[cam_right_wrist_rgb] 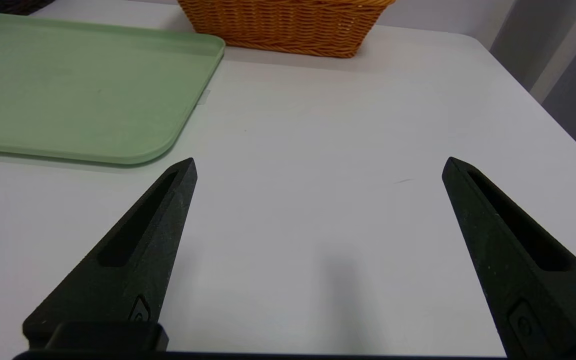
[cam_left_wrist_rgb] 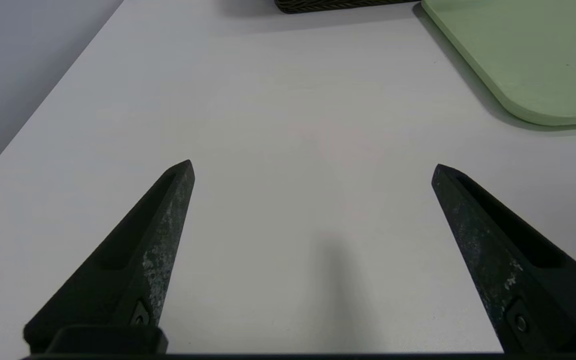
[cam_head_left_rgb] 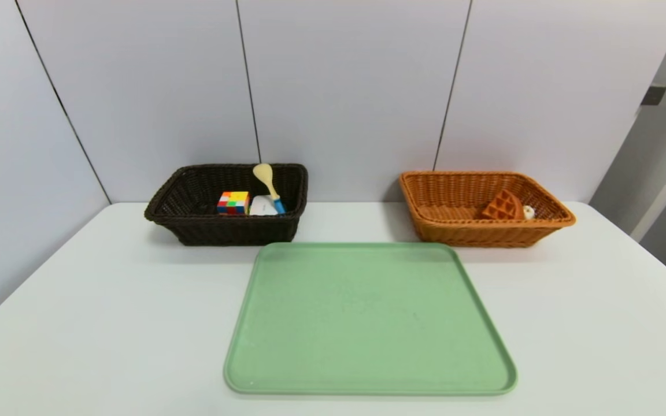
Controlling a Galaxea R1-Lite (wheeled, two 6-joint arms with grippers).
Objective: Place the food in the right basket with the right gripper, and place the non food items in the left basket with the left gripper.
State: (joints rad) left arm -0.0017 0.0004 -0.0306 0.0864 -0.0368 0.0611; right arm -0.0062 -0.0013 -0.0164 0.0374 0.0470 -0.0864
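The dark brown left basket (cam_head_left_rgb: 194, 228) at the back left holds a multicoloured puzzle cube (cam_head_left_rgb: 233, 203), a flat white case (cam_head_left_rgb: 262, 206) and a pale wooden spoon with a blue handle (cam_head_left_rgb: 267, 180) leaning on its rim. In the orange-tan right basket (cam_head_left_rgb: 466, 234) (cam_right_wrist_rgb: 288, 27) at the back right lies the food, a waffle wedge (cam_head_left_rgb: 503, 205). Neither arm shows in the head view. My left gripper (cam_left_wrist_rgb: 313, 167) hangs open over bare table left of the tray. Right of the tray, my right gripper (cam_right_wrist_rgb: 319, 162) is open above the table, nothing between its fingers.
A flat green tray (cam_head_left_rgb: 367, 318) (cam_left_wrist_rgb: 528, 55) (cam_right_wrist_rgb: 68, 85) lies on the white table (cam_head_left_rgb: 78, 323) in front of the baskets, with nothing on it. Grey wall panels stand close behind the baskets. The table's right edge runs near the right gripper.
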